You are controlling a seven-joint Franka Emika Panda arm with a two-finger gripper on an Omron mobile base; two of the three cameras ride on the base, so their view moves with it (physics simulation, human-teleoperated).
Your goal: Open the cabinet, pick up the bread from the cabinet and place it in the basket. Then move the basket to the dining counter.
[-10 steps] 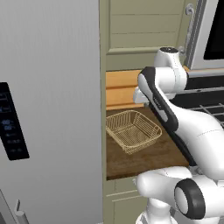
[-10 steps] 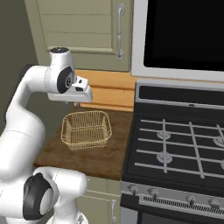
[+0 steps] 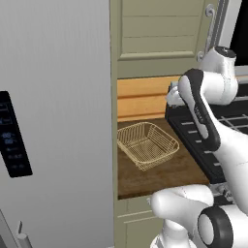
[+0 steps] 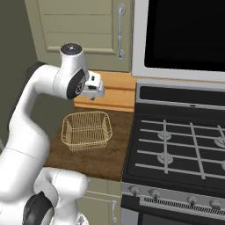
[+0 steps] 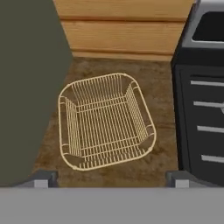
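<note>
Basket (image 5: 106, 121) sits empty on the bench (image 5: 162, 109), directly below the fingers (image 5: 41, 178), which stand wide apart, holding nothing.

arm: elbow drawn slightly away from the cabinet (image 4: 79, 26) | pincer (image 4: 93, 97): raised a little above basket (image 4: 85, 129)

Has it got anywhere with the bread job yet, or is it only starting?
Only starting. Nothing looks done: the cabinet door is shut and the basket on the short wooden counter holds nothing. The open pincer hangs above the basket. Left: open the door, fetch the bread, fill and carry the basket.
</note>
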